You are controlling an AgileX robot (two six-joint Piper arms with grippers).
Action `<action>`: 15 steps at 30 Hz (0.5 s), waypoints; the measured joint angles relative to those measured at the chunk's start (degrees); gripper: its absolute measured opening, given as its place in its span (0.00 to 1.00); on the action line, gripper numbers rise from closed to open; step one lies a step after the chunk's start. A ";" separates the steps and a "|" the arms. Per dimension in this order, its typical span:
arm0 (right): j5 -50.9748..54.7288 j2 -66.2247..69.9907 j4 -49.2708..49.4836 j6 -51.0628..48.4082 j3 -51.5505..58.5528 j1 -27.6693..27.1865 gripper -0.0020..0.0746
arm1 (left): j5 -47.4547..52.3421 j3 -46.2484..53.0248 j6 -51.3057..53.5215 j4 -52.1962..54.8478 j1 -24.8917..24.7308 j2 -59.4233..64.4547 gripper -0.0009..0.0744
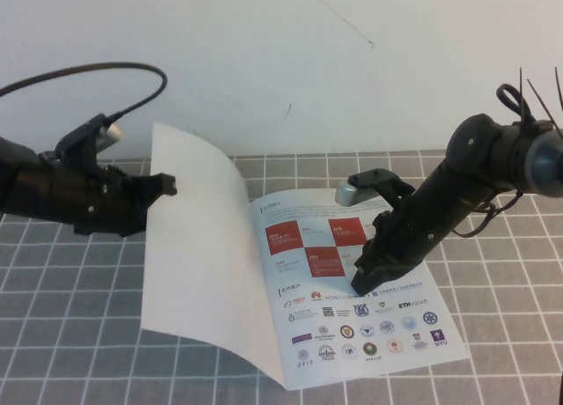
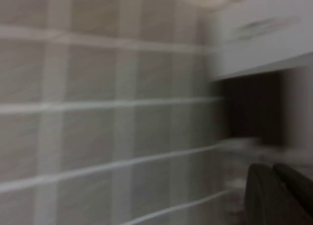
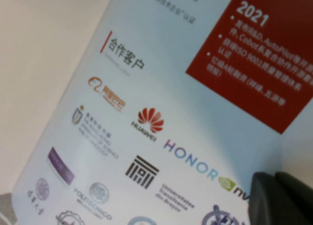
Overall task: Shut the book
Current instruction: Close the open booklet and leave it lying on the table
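Note:
An open booklet lies on the grey checked cloth. Its printed right page (image 1: 334, 246), with red squares and logos, lies flat. The white left page (image 1: 207, 264) stands curled up off the table. My left gripper (image 1: 169, 186) is at that page's upper left edge, its tips touching the sheet. In the left wrist view its dark fingers (image 2: 266, 195) lie together with nothing seen between them. My right gripper (image 1: 362, 286) is shut and rests tip-down on the printed page (image 3: 146, 112), its fingers (image 3: 274, 200) beside the logos.
The checked cloth (image 1: 70, 335) covers the table, with a white wall (image 1: 308, 62) behind it. A black cable (image 1: 106, 70) loops above the left arm. Bare cloth (image 1: 519, 273) lies to the right of the booklet.

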 joint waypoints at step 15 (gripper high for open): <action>6.23 -17.71 -13.20 3.46 -15.55 0.12 0.02 | 0.70 0.00 18.76 -24.07 -13.64 0.13 0.01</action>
